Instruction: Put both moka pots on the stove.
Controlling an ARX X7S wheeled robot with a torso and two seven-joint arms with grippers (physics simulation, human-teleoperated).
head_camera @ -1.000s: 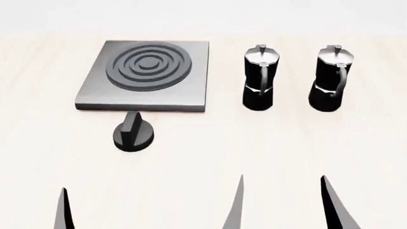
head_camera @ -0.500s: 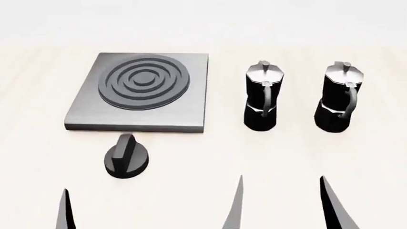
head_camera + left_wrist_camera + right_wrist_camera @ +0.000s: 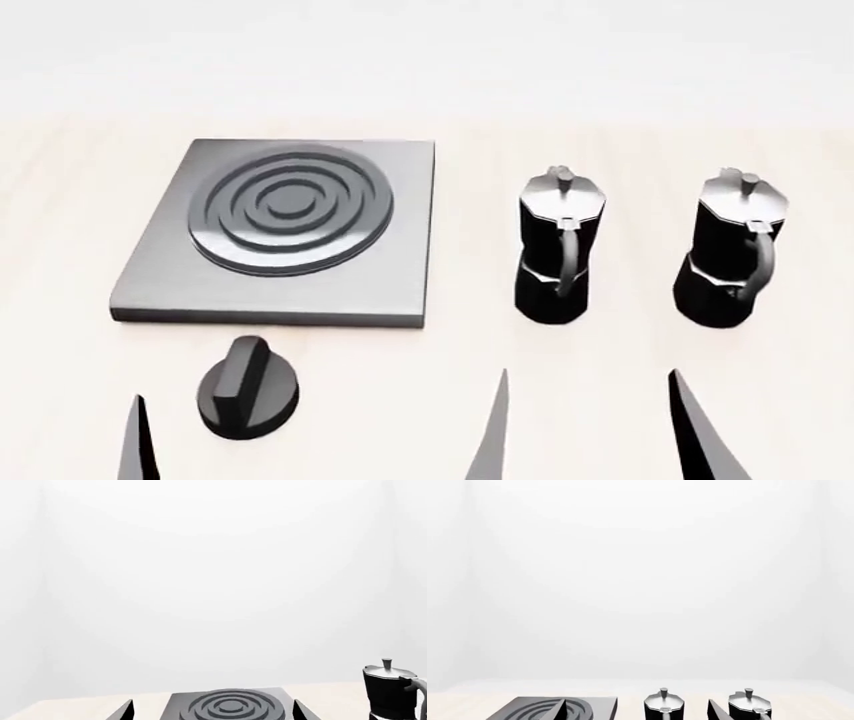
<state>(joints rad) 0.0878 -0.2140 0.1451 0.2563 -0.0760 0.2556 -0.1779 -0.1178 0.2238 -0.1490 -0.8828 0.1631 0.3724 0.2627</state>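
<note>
Right gripper: fingers spread, empty, low at near edge, short of pots. Left gripper: fingers spread, empty, facing stove. Near moka pot and far moka pot upright on table, right of stove, apart, handles facing robot. Risks: tall pots likely tip if finger clips handle; black knob before stove could get nudged.

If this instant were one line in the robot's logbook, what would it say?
stage: not started | moka pots: upright on table, right of stove | stove: bare | left pincer: open, holding nothing | right pincer: open, holding nothing
</note>
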